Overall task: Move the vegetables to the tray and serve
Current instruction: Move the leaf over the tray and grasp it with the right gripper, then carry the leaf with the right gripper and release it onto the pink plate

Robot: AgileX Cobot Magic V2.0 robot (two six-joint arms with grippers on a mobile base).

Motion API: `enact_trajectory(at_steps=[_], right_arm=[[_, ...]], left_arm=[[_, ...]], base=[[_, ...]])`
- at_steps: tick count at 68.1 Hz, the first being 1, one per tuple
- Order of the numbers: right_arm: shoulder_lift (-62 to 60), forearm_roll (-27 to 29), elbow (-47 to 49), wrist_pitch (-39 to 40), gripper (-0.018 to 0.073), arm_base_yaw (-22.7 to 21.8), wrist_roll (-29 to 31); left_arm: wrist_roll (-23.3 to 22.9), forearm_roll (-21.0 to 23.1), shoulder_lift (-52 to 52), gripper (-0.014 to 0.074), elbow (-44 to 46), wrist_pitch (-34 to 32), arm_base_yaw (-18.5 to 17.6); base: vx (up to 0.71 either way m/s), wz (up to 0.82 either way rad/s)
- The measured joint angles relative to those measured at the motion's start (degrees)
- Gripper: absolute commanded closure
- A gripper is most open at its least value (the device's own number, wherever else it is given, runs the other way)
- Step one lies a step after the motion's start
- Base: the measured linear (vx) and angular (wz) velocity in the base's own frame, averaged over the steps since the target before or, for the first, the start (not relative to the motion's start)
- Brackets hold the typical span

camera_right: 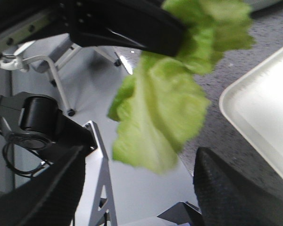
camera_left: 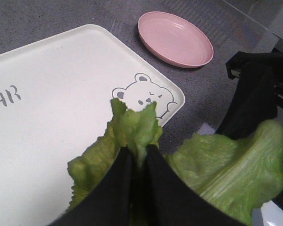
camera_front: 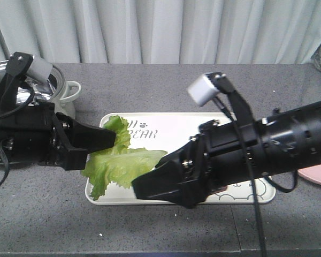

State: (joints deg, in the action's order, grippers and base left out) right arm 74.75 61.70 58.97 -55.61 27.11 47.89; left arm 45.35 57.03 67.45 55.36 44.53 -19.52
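Observation:
The vegetables are one crinkly green lettuce leaf [camera_front: 123, 163], hanging over the left end of the cream tray [camera_front: 203, 126]. My left gripper [camera_front: 110, 140] is shut on the leaf's upper end. In the left wrist view the black fingers [camera_left: 118, 174] pinch the leaf [camera_left: 226, 165] above the tray [camera_left: 61, 94] and its bear face. My right gripper [camera_front: 142, 187] is up high at the leaf's free end. In the right wrist view its jaws [camera_right: 139, 188] stand wide open with nothing between them, and the leaf [camera_right: 160, 108] dangles from the left gripper [camera_right: 127, 23] just ahead.
A round pink plate [camera_left: 174, 37] lies on the grey counter past the tray's bear corner, at the right edge [camera_front: 318, 174] in the front view. A pale pot [camera_front: 67, 93] with a glass lid stands back left. The counter's front edge is close below the tray.

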Motion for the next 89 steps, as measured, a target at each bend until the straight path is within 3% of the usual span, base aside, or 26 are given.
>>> enact_trajectory(at_steps=[16,30,43,53,66,73,80,89], right_arm=[[3.7,9.6,0.3,2.8,0.0095,1.5,5.7],[5.6,13.9,0.3,3.5,0.0232,1.5,8.6],[5.7,13.9,0.3,4.2,0.0447,1.5,9.2],[5.7,13.3,0.4,4.3,0.0573,1.5,9.3],[5.7,12.4,0.4,3.8,0.0568,1.5,9.3],[5.7,12.2,0.4,3.7,0.0566,1.5,9.3],[5.7,10.5,0.4,4.2,0.0564,1.5,9.1],[4.3,2.2,0.4,7.6,0.0564,1.5,3.5]], left_arm=[[0.0,0.0,0.0,0.0604,0.0,-0.1,0.0],[0.0,0.0,0.0,0.0603,0.0,-0.1,0.0],[0.0,0.0,0.0,0.0570,0.0,-0.1,0.0],[0.0,0.0,0.0,0.0460,0.0,-0.1,0.0],[0.0,0.0,0.0,0.0212,0.0,-0.2,0.0],[0.0,0.0,0.0,0.0132,0.0,-0.4,0.0],[0.0,0.0,0.0,0.0110,0.0,-0.6,0.0],[0.0,0.0,0.0,0.0111,0.0,-0.6,0.0]], base=[[0.00,0.00],[0.00,0.00],[0.00,0.00],[0.00,0.00],[0.00,0.00],[0.00,0.00],[0.00,0.00],[0.00,0.00]])
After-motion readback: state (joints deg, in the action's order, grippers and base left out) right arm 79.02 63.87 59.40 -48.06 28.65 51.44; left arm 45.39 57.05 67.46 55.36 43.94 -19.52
